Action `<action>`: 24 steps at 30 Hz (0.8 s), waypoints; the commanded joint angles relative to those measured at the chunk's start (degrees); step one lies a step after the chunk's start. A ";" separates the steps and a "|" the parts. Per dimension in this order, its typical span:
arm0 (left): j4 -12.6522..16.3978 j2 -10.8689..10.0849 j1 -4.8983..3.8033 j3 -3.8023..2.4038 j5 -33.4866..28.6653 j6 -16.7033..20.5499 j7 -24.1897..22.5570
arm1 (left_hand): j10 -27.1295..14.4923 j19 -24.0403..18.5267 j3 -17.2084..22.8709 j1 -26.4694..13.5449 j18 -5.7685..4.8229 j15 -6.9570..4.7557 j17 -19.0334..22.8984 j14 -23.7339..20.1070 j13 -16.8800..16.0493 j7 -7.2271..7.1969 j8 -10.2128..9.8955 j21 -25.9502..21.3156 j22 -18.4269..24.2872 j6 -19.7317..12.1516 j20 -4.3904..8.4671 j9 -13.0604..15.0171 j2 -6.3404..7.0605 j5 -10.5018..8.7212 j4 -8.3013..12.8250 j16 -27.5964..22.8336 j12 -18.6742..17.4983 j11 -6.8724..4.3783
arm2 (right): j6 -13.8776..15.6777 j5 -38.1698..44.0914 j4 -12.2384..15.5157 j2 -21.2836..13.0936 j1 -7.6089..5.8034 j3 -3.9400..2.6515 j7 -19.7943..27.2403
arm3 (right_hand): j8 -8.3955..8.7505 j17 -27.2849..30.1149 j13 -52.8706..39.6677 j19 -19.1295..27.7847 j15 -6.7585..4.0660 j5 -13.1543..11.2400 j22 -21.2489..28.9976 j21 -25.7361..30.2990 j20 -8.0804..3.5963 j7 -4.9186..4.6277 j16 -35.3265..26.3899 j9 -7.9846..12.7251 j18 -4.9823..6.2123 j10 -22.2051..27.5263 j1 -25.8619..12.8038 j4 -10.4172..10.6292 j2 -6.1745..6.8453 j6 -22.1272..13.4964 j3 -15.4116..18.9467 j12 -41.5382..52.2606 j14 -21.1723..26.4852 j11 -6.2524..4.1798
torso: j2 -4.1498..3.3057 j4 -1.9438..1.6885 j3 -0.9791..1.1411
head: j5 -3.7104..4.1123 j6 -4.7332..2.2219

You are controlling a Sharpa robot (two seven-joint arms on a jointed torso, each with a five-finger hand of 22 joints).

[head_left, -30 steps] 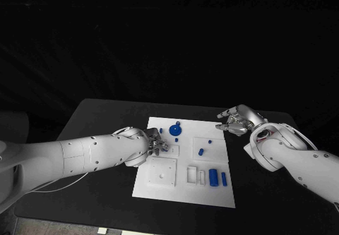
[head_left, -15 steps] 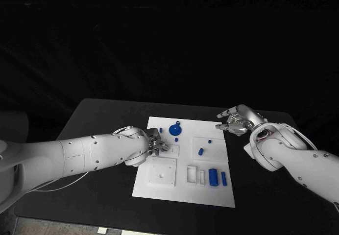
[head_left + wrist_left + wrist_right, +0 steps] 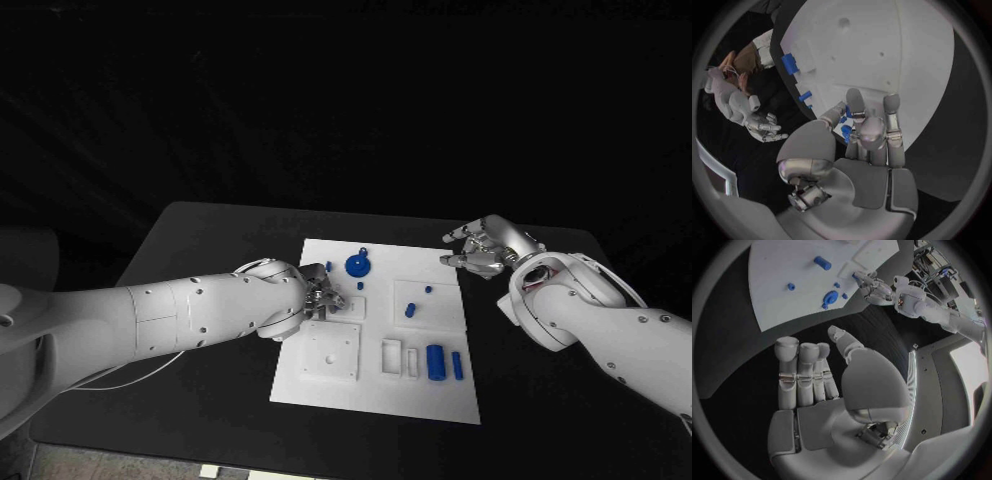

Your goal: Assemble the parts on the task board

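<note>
The white task board lies in the middle of the black table. My left hand hovers over its left part, fingers curled in on a small blue part that shows between thumb and fingertips. That hand also appears from across the board. My right hand hangs over bare table just off the board's far right corner, fingers apart and holding nothing. A round blue disc lies at the board's far edge. Two long blue pieces lie near the right front.
Small blue pegs stand around the board's middle, and another sits beside the disc. A raised white square block and narrow white slots occupy the board's front half. Black table surrounds the board.
</note>
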State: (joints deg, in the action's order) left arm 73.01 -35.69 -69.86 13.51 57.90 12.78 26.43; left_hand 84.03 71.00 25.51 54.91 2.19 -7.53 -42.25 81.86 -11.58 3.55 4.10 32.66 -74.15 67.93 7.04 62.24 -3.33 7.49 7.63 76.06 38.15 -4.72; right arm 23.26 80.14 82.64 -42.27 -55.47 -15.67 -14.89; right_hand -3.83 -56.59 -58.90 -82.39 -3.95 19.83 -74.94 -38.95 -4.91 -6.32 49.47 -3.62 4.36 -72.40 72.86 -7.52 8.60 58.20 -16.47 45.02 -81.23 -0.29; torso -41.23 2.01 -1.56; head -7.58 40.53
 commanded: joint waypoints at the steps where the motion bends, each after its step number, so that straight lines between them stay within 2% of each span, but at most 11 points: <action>1: -0.38 0.28 0.41 0.29 -0.34 -1.99 1.29 | 2.81 0.45 -0.40 1.44 0.77 -0.20 -0.08 0.11 0.12 -7.03 -0.19 -0.39 -0.23 13.49 -0.18 -0.14 -1.18 -0.43 -0.19 0.29 0.18 -0.15 | -0.71 0.15 0.01 0.07 0.10 -0.02 0.21 | 0.29 -0.04 -0.06 -0.19 -0.16 0.20 -4.53 -0.26 -0.20 -0.11 0.08 0.07 0.36 0.42 -0.59 0.08 0.19 0.43 -0.28 0.18 0.30 -0.10 | -0.01 0.00 0.01 | 0.04 -0.02; 11: -1.09 0.86 0.40 0.27 -0.34 -2.38 1.20 | 2.82 0.64 0.00 1.62 0.82 -0.20 -0.15 0.12 0.26 -7.03 -0.19 -0.82 -0.70 13.47 -0.21 -0.06 -1.37 0.69 0.07 0.32 0.27 -0.16 | -0.73 0.15 -0.02 0.09 0.25 -0.02 0.24 | 0.29 -0.08 -0.07 -0.21 -0.16 0.32 -4.54 -0.33 -0.20 -0.10 0.13 0.07 0.36 0.41 -0.62 0.07 0.19 0.47 -0.32 0.19 0.28 -0.10 | -0.03 0.07 -0.03 | 0.15 -0.08; 19: -1.70 1.01 0.37 0.25 -0.34 -2.90 1.17 | 2.82 0.64 0.00 1.62 0.82 -0.20 -0.15 0.12 0.26 -7.03 -0.19 -0.82 -0.70 13.47 -0.21 -0.06 -1.37 0.69 0.07 0.32 0.27 -0.16 | -0.75 0.14 -0.05 0.12 0.34 -0.02 0.24 | 0.29 -0.08 -0.07 -0.21 -0.16 0.32 -4.54 -0.33 -0.20 -0.10 0.13 0.07 0.36 0.41 -0.62 0.07 0.19 0.47 -0.32 0.19 0.28 -0.10 | -0.04 0.00 0.00 | 0.23 -0.07; 24: -2.19 1.33 0.34 0.25 -0.67 -4.81 1.27 | 2.82 0.69 -0.07 1.52 0.84 -0.18 0.15 0.05 0.40 -7.01 -0.19 -1.21 -1.02 13.42 -0.27 0.01 -0.92 0.38 0.39 0.17 0.25 -0.10 | -0.82 0.14 -0.07 0.16 0.38 -0.02 0.25 | 0.29 -0.08 -0.07 -0.21 -0.16 0.32 -4.54 -0.33 -0.20 -0.10 0.13 0.07 0.36 0.41 -0.62 0.07 0.19 0.47 -0.32 0.19 0.28 -0.10 | -0.01 -0.01 -0.02 | 0.30 -0.07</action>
State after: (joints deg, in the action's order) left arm 71.23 -34.54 -70.08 13.35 57.86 11.15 26.45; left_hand 84.37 71.36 25.22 55.27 2.19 -7.52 -42.14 81.87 -11.23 3.58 4.13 31.60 -74.95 68.99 6.66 62.22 -3.58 8.03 7.51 76.06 38.15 -4.60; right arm 23.16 80.12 82.54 -42.16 -55.14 -15.67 -14.88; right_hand -3.83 -56.59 -58.90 -82.39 -3.95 19.81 -74.93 -38.95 -4.91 -6.32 49.47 -3.62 4.37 -72.40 72.63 -7.51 8.83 58.20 -16.47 45.02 -81.22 -0.29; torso -41.24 2.01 -1.58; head -7.34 40.44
